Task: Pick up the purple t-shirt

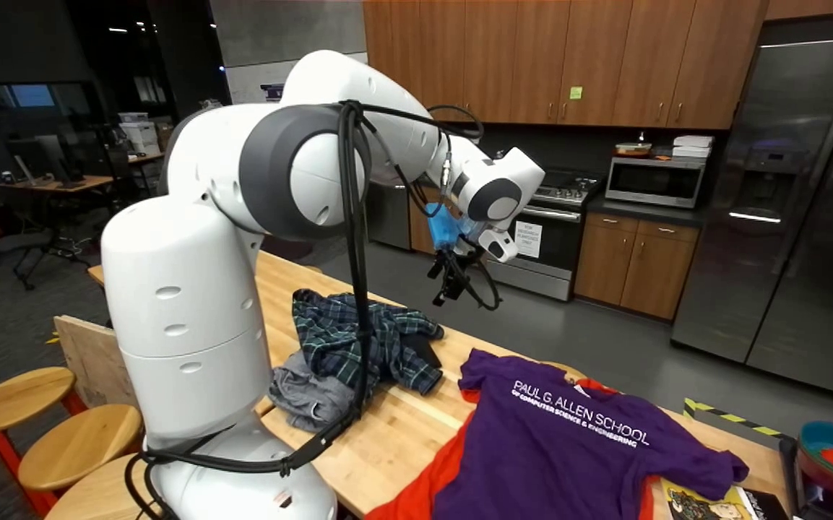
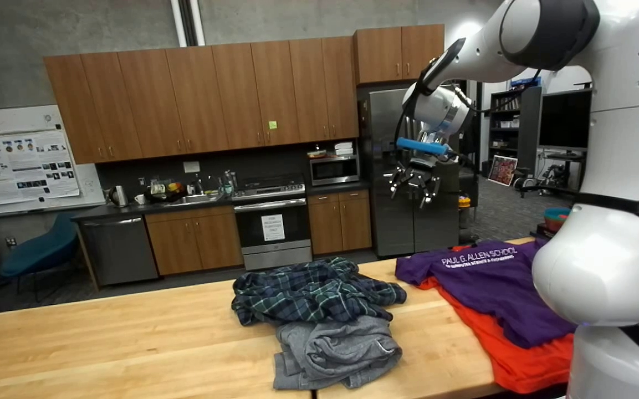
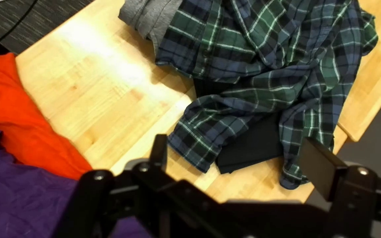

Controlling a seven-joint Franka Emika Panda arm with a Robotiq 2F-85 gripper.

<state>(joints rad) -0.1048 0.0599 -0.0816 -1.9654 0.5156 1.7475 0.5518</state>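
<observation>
Wood-topped stools [image 1: 17,401] are standing well left of the plaid button-up shirt [image 1: 391,336] in an exterior view. Between them and the plaid button-up shirt, the white robot arm [image 1: 185,310] is rising. A grey garment [image 1: 308,397] is lying bunched at the front left of the plaid button-up shirt, touching it; both are resting on the bench [image 1: 394,440]. Well above the plaid button-up shirt, the tool [image 2: 409,195] is hanging apart from it with its jaws standing widely spread. Right of the plaid button-up shirt, a red-orange garment [image 1: 423,484] is spreading, and on top of it the purple t-shirt [image 1: 546,455] is lying, white lettering running across it. Farther right still, an illustrated cover [image 1: 705,509] is showing partly under the purple t-shirt, and a teal bowl [image 1: 810,442] is standing.
</observation>
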